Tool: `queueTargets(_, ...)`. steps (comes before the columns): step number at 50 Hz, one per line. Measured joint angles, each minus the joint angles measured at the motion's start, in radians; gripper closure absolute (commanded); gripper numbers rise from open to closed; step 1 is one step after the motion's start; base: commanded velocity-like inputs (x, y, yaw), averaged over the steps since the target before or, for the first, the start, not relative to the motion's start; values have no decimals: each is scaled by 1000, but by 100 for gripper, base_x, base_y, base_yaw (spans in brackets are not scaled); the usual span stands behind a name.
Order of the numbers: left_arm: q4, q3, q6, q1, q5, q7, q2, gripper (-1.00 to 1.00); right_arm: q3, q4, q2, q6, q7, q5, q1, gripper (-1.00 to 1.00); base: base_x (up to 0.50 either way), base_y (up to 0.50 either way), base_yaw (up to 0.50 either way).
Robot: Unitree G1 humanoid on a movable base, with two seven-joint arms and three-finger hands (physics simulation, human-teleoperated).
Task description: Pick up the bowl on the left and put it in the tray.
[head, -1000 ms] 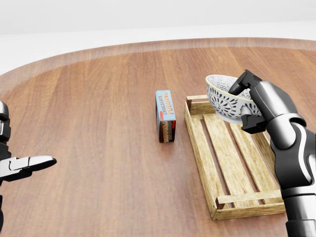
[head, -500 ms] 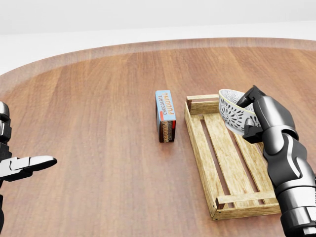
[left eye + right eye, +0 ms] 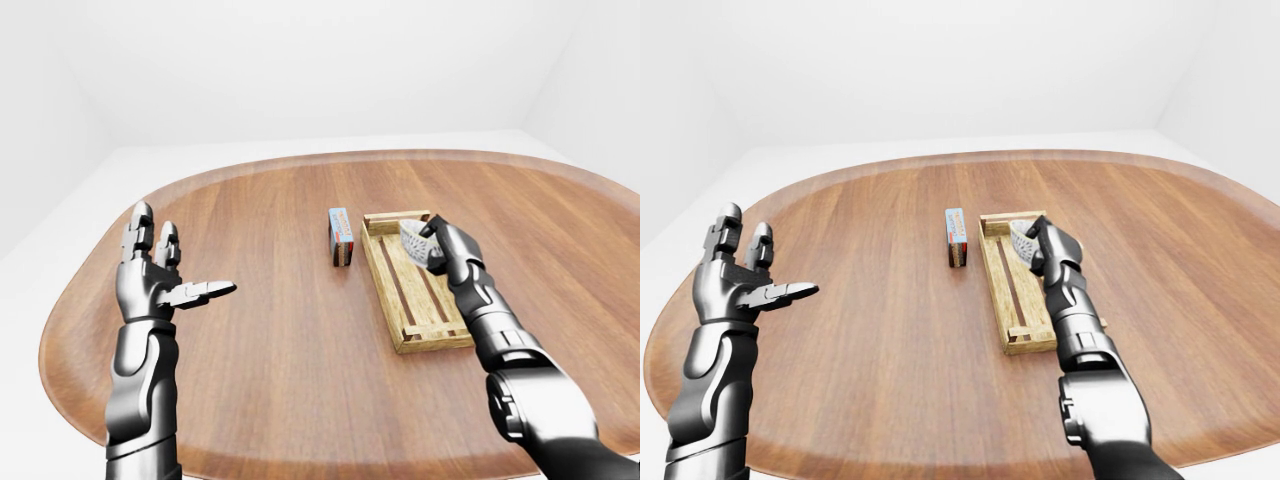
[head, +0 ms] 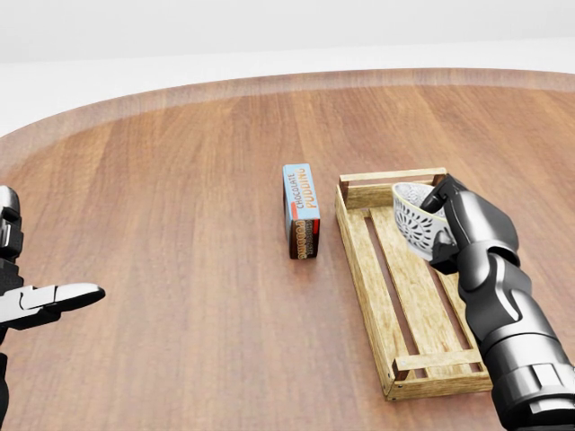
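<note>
A white bowl (image 4: 413, 221) with a dark pattern is tipped on its side, low inside the upper end of the wooden slatted tray (image 4: 409, 296). My right hand (image 4: 449, 229) is shut on the bowl's rim, fingers wrapped over its right side. Whether the bowl touches the slats I cannot tell. At the left edge of the head view my left hand (image 4: 40, 301) hangs open over the table, palm empty, far from the tray; the left-eye view shows that left hand (image 3: 165, 280) raised with fingers spread.
A chocolate pudding box (image 4: 301, 209) lies just left of the tray. Everything rests on a large round wooden table (image 4: 180, 197), with white floor and walls around it.
My right hand has lowered the bowl from above the tray's far end down into the tray, tipping it further onto its side. The left hand has not moved.
</note>
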Motion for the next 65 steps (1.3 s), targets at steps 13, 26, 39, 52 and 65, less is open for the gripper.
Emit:
queueTargets(13,1,1,0,-2,-2,-1,2,-100,21,96,24,0,-46,-12,-28,100,0,0,0)
queueTargets(26,-4,1,0,1,-3,-4,2,-100,33,161,43,0,-81,-14,-37,100,0,0,0)
queueTargets(39,-12,0,0,3,-9,-13,0,-100,40,199,54,0,-106,-22,-38,100,0,0,0)
queueTargets(52,-13,2,0,3,-11,-16,0,-100,44,233,59,0,-130,-29,-39,100,0,0,0)
queueTargets(65,-17,4,0,3,-16,-16,1,-100,45,243,66,0,-150,-45,-44,-100,0,0,0)
